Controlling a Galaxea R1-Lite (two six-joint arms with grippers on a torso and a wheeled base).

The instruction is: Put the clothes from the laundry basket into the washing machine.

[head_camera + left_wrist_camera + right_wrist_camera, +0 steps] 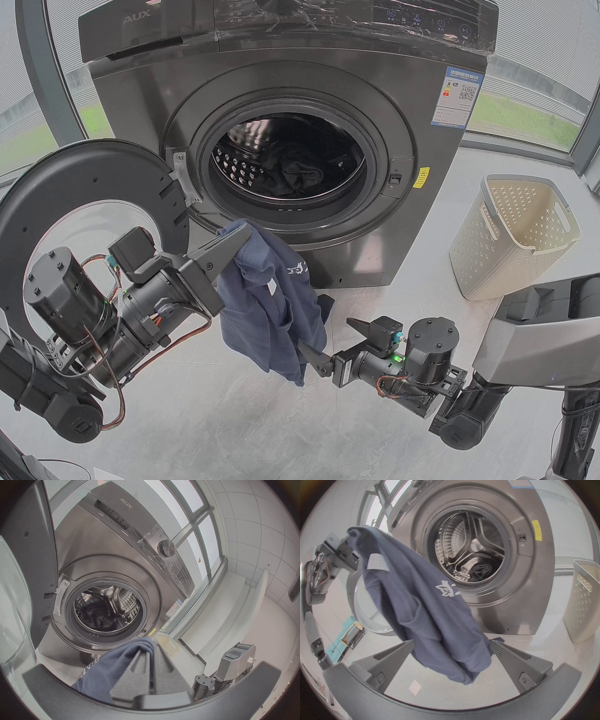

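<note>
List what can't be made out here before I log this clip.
- Cream perforated plastic laundry basket: its bottom, in the head view, sits behind its own near wall, so whether clothes remain is unknown.
- Dark clothing in the washing machine's steel drum: the piece count, in all views, is lost in shadow.

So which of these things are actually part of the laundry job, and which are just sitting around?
Part of the job:
blue shirt, clamped in the left gripper
right gripper, open around its lower end
washing machine with open door
dark garment inside it
laundry basket

Just around:
label sticker on the machine
white scrap on the floor
</note>
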